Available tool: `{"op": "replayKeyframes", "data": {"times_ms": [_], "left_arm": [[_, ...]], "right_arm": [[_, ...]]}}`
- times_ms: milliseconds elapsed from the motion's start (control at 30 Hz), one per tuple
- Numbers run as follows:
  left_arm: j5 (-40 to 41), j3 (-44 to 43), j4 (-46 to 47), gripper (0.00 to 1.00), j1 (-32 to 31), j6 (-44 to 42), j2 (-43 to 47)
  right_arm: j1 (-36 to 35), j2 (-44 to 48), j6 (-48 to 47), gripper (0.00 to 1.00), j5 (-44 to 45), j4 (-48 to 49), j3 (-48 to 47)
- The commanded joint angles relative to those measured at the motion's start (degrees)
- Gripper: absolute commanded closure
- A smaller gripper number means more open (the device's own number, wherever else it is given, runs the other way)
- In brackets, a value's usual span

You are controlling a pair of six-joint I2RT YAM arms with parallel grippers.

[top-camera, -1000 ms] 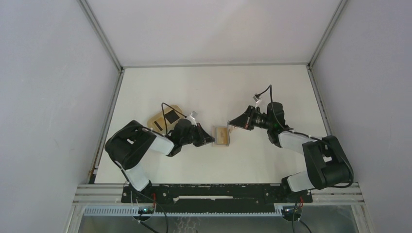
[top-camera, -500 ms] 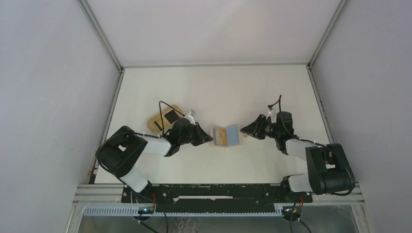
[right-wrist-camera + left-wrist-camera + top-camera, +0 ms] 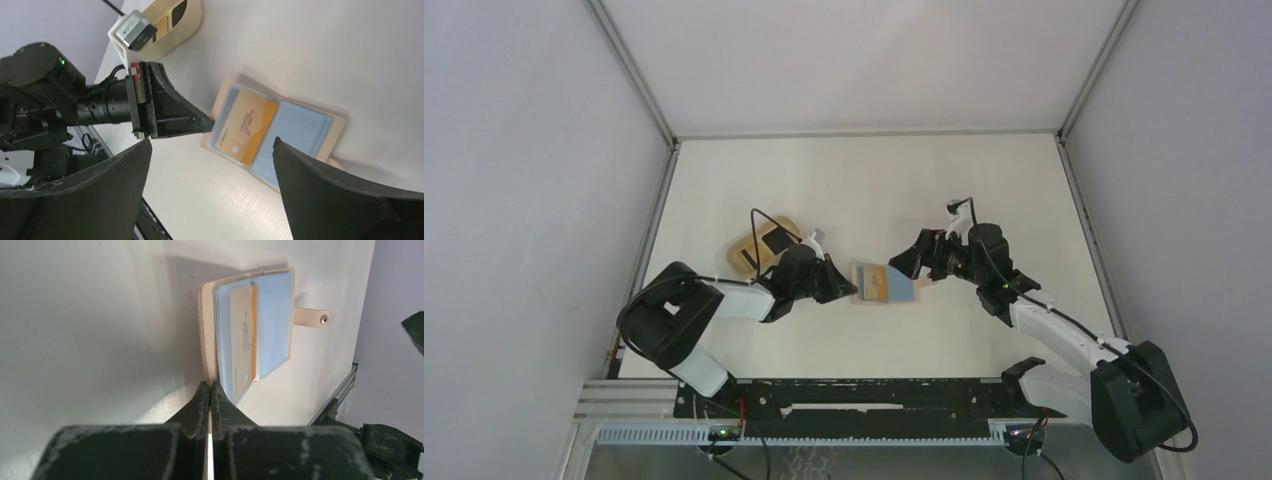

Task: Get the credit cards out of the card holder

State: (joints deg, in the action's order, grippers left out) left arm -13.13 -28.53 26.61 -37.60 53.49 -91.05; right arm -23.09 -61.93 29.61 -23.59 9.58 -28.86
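The card holder [image 3: 882,285] lies open on the table, its pale blue sleeves facing up. A tan-orange credit card [image 3: 244,342] sits in the left sleeve and also shows in the right wrist view [image 3: 247,127]. My left gripper [image 3: 850,286] is shut on the beige cover's left edge [image 3: 210,388]. The closing tab with its snap [image 3: 313,317] sticks out on the right side. My right gripper [image 3: 907,262] hovers above the holder's right half with its jaws wide open [image 3: 211,142] and nothing between them. A black credit card [image 3: 776,241] lies on the oval tray.
The oval tan tray [image 3: 746,250] stands left of the holder, just behind my left arm. A metal rail [image 3: 874,392] runs along the near table edge. Grey walls enclose the white table [image 3: 874,190] on three sides.
The right gripper let go of the holder's flap and opened wide. It drew back right, then returned over the holder. The holder now lies open flat. The left gripper kept its grip.
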Motion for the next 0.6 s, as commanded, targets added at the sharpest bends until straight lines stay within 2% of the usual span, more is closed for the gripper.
{"op": "replayKeyframes", "data": {"times_ms": [0,100,267,567], "left_arm": [[1.6,-0.03,1.47,1.0,-0.46,-1.0,0.14],[2.41,0.69,2.63,1.0,-0.53,-0.7,-1.02],[1.75,2.03,6.21,1.0,-0.57,0.94,-3.7],[1.38,3.21,9.78,1.0,-0.5,2.5,-6.95]], "right_arm": [[-1.88,-3.98,0.15,0.0,-2.35,4.9,-1.02],[-2.02,-10.14,3.77,0.01,-7.0,12.21,-0.54],[-1.59,-21.17,10.62,0.07,-13.55,23.56,0.02],[-0.78,-32.28,18.02,0.1,-15.15,33.6,0.16]]}}
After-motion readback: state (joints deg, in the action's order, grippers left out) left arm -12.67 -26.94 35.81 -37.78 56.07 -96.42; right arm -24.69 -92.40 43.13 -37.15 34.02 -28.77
